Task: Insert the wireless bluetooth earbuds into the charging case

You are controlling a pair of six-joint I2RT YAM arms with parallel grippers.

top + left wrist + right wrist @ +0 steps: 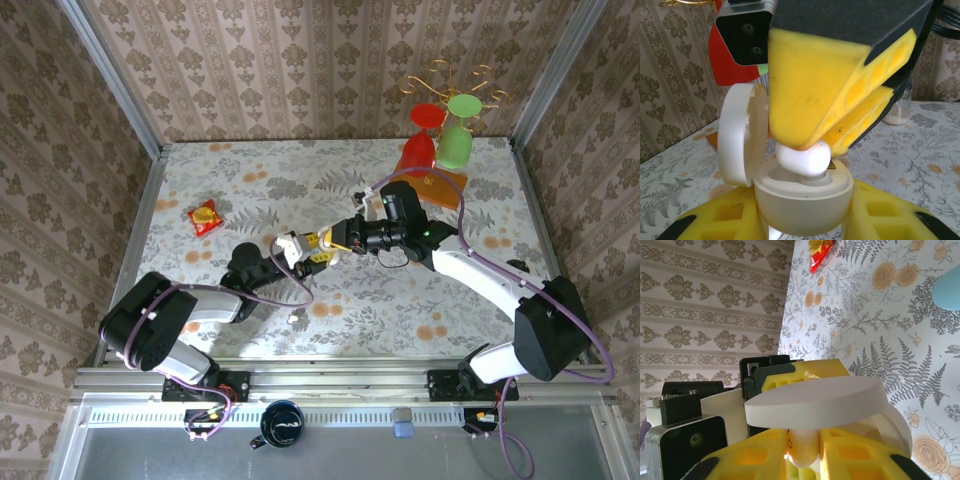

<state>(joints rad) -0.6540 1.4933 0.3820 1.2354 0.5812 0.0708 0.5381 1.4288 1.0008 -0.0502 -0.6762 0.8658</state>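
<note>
Where your right fingers point(815, 90) pinch 1 white earbud point(804, 159), it touches the well of the open charging case point(800, 200). Your left fingers point(880, 215) clamp that case from both sides, its lid point(740, 135) upright, over the floral surface point(920, 150) near its middle.

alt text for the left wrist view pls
A white earbud, pinched by the right gripper from above, sits at a socket of the open charging case, which the left gripper holds between its yellow fingers. The lid stands flipped open to the left, with a floral tablecloth and patterned wallpaper behind.
</note>
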